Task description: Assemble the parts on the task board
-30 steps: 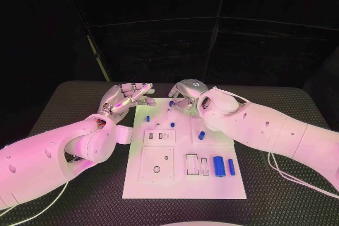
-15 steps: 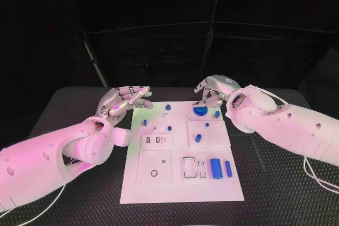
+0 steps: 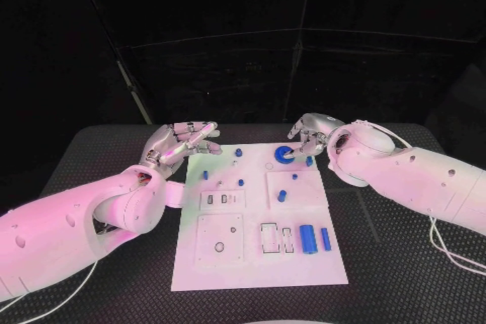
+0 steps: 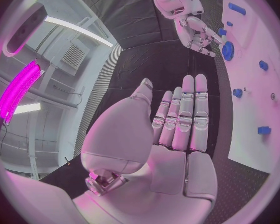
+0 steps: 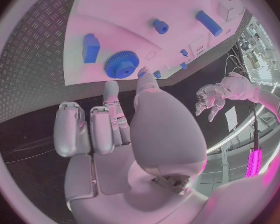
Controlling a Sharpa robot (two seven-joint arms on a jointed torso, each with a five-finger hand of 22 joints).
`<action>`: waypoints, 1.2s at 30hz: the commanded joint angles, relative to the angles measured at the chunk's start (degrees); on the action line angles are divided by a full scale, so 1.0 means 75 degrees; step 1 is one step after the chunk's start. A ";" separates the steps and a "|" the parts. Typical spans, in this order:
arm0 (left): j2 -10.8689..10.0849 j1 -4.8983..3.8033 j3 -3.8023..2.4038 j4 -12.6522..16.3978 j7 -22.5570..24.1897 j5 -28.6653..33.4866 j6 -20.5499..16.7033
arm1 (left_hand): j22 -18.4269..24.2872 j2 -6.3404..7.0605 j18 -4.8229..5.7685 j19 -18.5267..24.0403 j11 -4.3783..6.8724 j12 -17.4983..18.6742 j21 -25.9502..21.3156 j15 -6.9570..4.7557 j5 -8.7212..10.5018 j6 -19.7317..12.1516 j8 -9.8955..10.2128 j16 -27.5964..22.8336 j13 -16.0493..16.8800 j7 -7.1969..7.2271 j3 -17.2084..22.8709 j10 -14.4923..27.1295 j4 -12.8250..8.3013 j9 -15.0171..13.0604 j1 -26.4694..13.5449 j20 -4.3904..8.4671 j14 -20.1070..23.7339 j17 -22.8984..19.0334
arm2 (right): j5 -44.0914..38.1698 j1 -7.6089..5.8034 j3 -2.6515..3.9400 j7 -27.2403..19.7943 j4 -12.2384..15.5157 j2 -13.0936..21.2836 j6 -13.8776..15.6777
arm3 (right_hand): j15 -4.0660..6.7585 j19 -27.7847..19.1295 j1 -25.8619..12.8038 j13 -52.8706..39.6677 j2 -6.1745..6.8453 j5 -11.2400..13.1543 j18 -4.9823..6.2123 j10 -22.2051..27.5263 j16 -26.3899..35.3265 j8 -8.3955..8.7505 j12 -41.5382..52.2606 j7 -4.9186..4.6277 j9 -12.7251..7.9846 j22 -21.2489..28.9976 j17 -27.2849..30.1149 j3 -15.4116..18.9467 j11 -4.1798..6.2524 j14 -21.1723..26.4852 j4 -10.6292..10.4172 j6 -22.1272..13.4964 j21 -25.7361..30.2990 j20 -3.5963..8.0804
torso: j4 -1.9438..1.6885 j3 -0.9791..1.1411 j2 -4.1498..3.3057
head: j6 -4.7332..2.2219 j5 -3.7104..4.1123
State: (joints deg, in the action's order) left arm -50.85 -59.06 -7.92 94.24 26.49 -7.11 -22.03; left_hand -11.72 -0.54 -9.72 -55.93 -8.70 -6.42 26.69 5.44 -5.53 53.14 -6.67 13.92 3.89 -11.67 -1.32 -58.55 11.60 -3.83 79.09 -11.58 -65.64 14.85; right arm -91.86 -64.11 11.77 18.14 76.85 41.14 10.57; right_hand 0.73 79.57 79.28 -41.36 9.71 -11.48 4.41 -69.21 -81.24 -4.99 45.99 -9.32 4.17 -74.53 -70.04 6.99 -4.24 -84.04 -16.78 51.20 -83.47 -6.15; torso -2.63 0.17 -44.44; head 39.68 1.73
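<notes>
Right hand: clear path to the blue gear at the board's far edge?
Probably yes. The right hand sits right beside the blue gear, fingers apart and holding nothing, with bare task board around the gear.

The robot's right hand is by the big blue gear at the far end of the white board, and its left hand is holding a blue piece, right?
Not quite. The left hand holds nothing; the left wrist view shows its fingers straight and bare. The right hand is indeed by the blue gear on the task board.

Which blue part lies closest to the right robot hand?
The blue gear at the board's far edge, beside the right robot hand; it is round and toothed, unlike the pegs.
</notes>
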 commanded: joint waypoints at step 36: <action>0.0053 0.0003 -0.0007 -0.0108 -0.0044 -0.0032 0.0233 | -0.0009 -0.0064 -0.0094 -0.0033 -0.0025 0.0056 0.0037 0.0022 0.0037 0.0029 0.0041 -0.0044 -0.0010 0.0002 0.0014 -0.0006 -0.0075 0.0007 0.0045 -0.0007 -0.0018 0.0033 | -0.0276 -0.0006 0.0004 -0.0015 -0.0299 -0.0324 -0.0859 | 0.0011 0.0177 0.0631 -0.1352 -0.0686 -0.0327 -0.0195 -0.0139 -0.0219 -0.0321 0.1212 0.0122 0.0041 -0.0279 -0.0386 -0.0306 0.0119 -0.0398 0.0295 0.0383 -0.0162 0.0066 | -0.0016 0.0006 -0.0004 | 0.0127 0.0026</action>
State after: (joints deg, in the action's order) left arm -50.47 -58.98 -7.92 93.39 26.04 -7.11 -21.11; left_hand -11.71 -0.76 -9.72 -55.93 -8.70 -6.21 26.69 5.44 -5.53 53.14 -6.67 13.93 3.89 -11.67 -1.16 -58.55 11.44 -3.84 79.31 -11.58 -65.64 15.03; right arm -92.99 -64.07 11.76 18.34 74.49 38.79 5.41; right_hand 0.73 80.38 83.39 -51.55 4.49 -13.65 3.54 -70.64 -82.55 -7.14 55.24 -8.39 4.44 -74.93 -72.96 4.70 -3.38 -84.04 -14.91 53.77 -84.31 -5.73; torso -2.66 0.19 -44.42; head 40.58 1.92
